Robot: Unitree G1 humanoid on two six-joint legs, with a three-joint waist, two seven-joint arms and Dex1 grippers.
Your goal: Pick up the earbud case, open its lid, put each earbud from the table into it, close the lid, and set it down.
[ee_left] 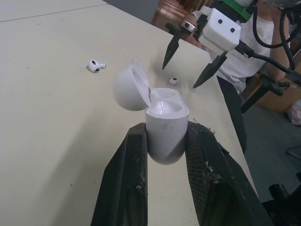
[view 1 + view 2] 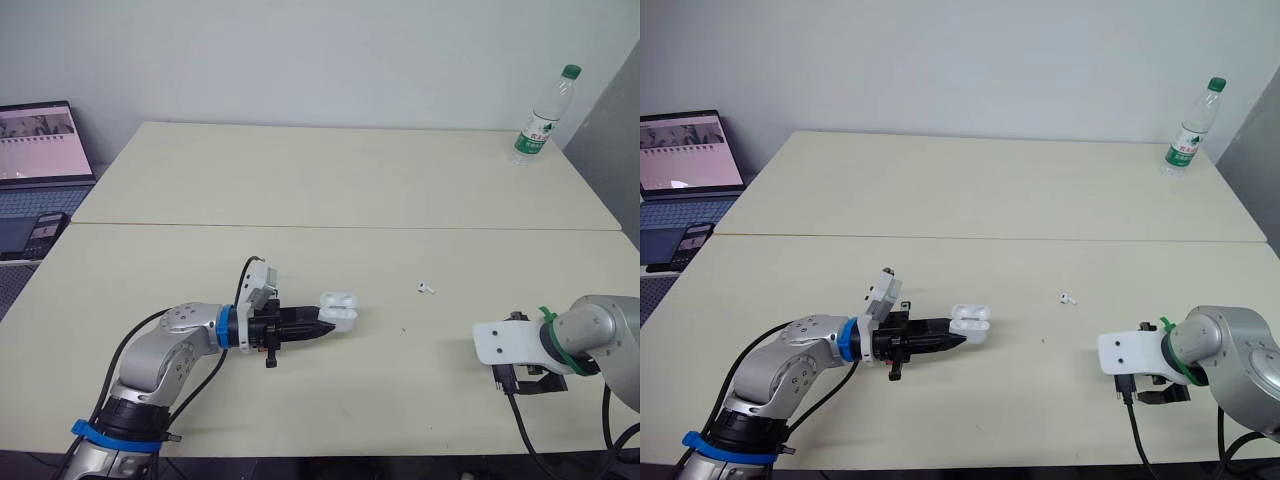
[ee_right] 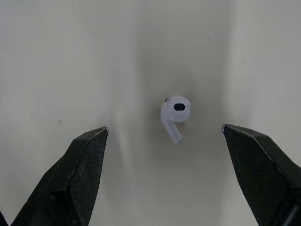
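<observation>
1. Laptop: open, at the far left, off the edge of the table.

2. Left gripper: reaches from the robot's left toward the middle of the near half of the table, fingers roughly level. The two black fingers are closed narrowly on the lower half of the earbud case, one finger on each side.

3. Earbud case: white, held low over the table, left of centre. Its long axis runs in line with the gripper's fingers. The rounded base sits between the fingers and the open mouth points up, away from the table. The lid is swung fully back on its hinge and stands off one edge of the body. The wells are empty.

4. First earbud: lies on its side on the table, right of the case and well apart from it.

5. Second earbud: lies flat on the table near the front right edge.

6. Right gripper: points down at the table directly over the second earbud. Its fingers are spread wide, one on each side of the earbud, touching neither it nor anything else.

7. Water bottle: upright, green cap, far right corner of the table.
</observation>
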